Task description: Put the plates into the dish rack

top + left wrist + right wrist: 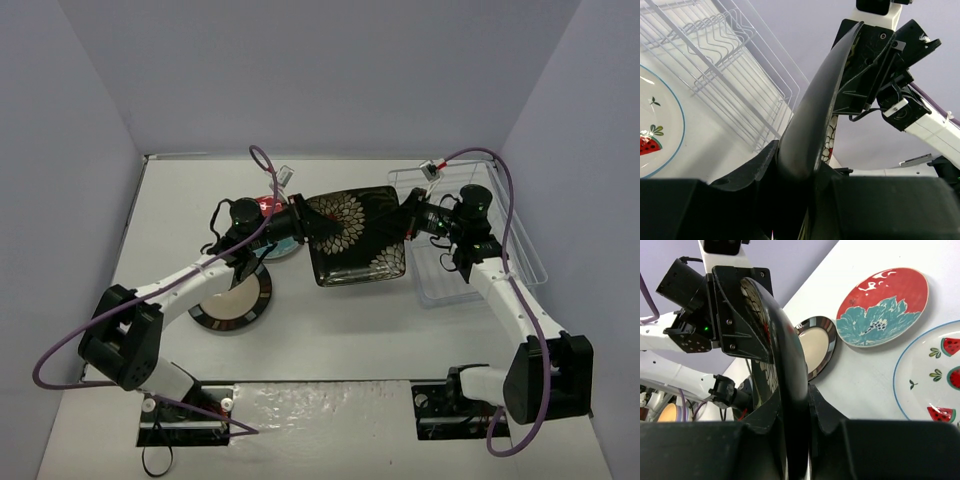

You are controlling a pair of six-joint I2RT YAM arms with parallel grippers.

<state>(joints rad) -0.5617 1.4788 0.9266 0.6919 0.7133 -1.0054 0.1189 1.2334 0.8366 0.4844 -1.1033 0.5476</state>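
Note:
The square black plate with white flowers (355, 237) hangs above the table, held at both ends. My left gripper (300, 225) is shut on its left edge (820, 95). My right gripper (408, 222) is shut on its right edge (785, 355). The dish rack (530, 262), clear with thin white tines (730, 55), stands at the right, just beyond the right gripper. On the table lie the black-rimmed plate with the beige centre (232, 300), the red-and-teal floral plate (882, 307) and the watermelon plate (935, 375), the floral one partly hidden under the left arm and the watermelon one under the held black plate in the top view.
Grey walls close in the table on the left, back and right. Purple cables loop over both arms (505, 200). The left arm reaches across the black-rimmed plate.

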